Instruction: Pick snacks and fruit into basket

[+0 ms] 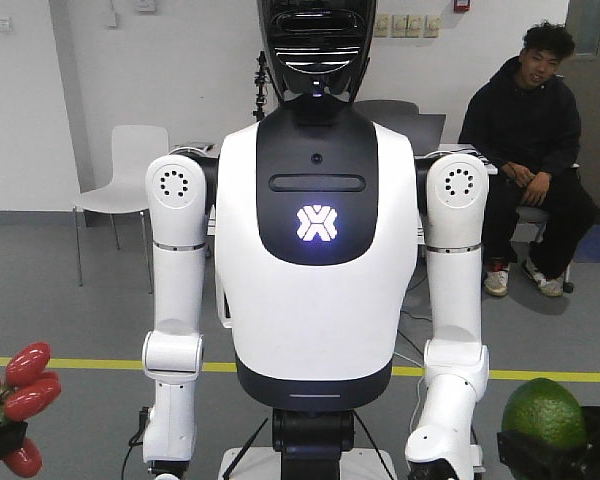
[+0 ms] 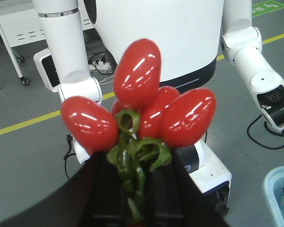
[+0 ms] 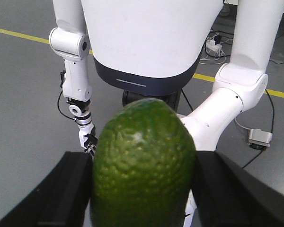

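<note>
One white humanoid robot (image 1: 316,250) opposite.

The cluster of fruits (image 2: 146,111) is glossy red with white highlights on a curly green stem (image 2: 135,163). The avocado (image 3: 143,163) is dark green, pebbled with paler specks. Behind stands a white-and-black humanoid (image 1: 317,220); a yellow floor line (image 1: 90,363) crosses the grey floor.

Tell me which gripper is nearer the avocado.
Right. The right gripper is clamped on the avocado; the left gripper holds the red fruit cluster instead, at the front view's opposite edge.
</note>
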You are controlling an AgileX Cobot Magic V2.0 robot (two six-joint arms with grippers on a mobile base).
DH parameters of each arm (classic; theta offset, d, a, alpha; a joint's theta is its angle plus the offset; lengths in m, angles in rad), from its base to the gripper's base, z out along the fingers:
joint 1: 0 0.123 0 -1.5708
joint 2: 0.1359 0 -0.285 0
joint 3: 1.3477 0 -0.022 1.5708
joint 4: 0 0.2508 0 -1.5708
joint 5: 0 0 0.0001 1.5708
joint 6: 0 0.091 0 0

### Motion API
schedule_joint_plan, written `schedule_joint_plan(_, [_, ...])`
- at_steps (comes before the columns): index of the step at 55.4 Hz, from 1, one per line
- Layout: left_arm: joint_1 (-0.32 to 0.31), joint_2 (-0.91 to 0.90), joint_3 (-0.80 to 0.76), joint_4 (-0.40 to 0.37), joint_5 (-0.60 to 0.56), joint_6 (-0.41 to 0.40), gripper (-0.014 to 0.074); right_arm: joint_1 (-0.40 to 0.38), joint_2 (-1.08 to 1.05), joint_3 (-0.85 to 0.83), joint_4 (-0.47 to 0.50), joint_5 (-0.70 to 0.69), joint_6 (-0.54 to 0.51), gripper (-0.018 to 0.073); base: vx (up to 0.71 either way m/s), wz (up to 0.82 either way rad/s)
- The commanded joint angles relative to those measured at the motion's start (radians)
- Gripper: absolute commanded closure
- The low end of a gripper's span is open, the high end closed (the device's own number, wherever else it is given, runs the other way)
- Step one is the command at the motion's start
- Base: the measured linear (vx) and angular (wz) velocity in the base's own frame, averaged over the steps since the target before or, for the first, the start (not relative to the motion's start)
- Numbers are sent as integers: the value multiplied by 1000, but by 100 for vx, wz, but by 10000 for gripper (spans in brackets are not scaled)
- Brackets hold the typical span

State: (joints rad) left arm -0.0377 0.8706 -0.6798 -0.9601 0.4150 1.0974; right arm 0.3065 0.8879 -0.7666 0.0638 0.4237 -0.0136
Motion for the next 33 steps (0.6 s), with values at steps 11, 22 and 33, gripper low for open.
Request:
schedule_joint_plan(11, [-2,-8,-24,-33,-41,0,602,-2,-12,-33,-5,-92,-1,568,0,0])
schedule_joint_plan(22, [-2,-8,-24,-33,-41,0,602,-2,-12,-33,-5,-92,-1,568,0,0])
schedule_joint_plan(33, [-2,-8,-24,-33,-41,0,602,-2,-12,-33,-5,-92,-1,568,0,0])
